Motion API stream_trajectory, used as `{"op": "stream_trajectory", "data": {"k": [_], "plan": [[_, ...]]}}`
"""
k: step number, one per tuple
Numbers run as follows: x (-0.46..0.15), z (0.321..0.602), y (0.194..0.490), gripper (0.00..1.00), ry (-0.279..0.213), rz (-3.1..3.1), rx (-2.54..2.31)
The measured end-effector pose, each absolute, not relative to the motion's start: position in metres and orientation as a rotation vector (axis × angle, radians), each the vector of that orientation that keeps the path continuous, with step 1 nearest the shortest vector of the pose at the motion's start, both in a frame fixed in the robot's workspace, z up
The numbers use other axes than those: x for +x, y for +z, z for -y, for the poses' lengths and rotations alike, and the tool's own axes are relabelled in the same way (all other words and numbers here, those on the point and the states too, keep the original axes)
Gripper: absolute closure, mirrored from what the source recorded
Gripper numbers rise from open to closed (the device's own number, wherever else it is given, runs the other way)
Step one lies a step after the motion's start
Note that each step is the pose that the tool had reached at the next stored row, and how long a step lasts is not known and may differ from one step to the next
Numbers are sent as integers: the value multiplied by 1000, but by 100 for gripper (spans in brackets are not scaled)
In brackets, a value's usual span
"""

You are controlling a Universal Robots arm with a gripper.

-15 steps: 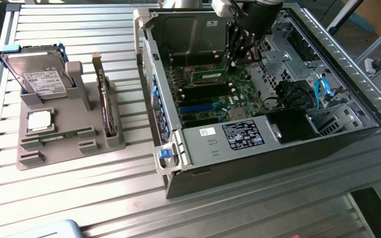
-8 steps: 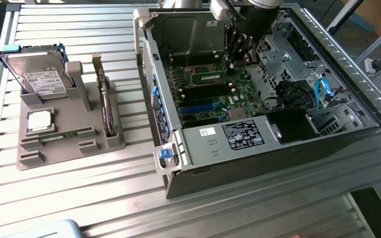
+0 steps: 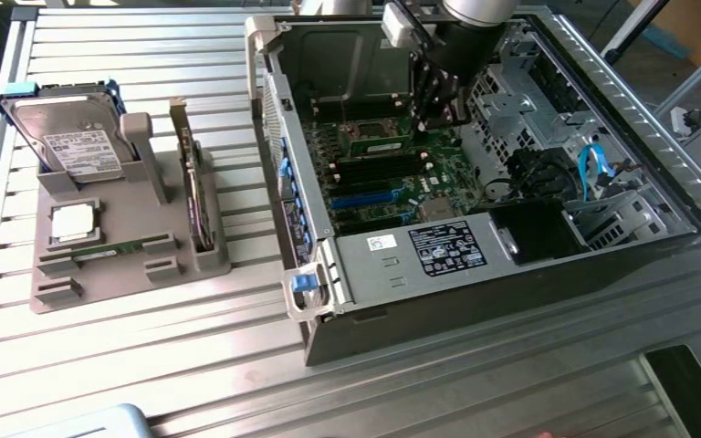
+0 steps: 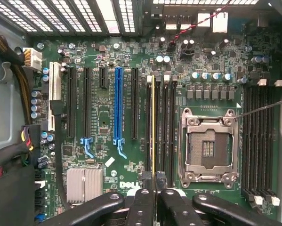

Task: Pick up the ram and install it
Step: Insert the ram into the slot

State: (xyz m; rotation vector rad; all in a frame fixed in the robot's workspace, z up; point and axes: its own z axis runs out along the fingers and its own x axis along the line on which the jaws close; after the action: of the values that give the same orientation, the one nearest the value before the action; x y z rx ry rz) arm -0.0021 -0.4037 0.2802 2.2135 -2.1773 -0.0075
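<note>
Green-edged, the ram [image 4: 153, 122] stands edge-on along the black memory slots [image 4: 165, 127] beside the empty processor socket [image 4: 209, 148]. Seating it well likely means keeping it square over one slot, with the notch matched and even downward pressure. The tool [image 4: 154, 186] is clamped closed on the ram.

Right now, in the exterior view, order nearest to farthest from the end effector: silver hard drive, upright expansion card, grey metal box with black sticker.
From the end effector:
1. Grey metal box with black sticker, inside the case.
2. Upright expansion card, grey holder's near side.
3. Silver hard drive, holder's far side.
</note>
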Motion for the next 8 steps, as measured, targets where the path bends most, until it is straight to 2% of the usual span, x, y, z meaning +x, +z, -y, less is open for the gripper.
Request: {"op": "stream_trajectory", "data": {"k": [8], "plan": [[-3, 404, 280, 88, -8, 2178, 2214]]}}
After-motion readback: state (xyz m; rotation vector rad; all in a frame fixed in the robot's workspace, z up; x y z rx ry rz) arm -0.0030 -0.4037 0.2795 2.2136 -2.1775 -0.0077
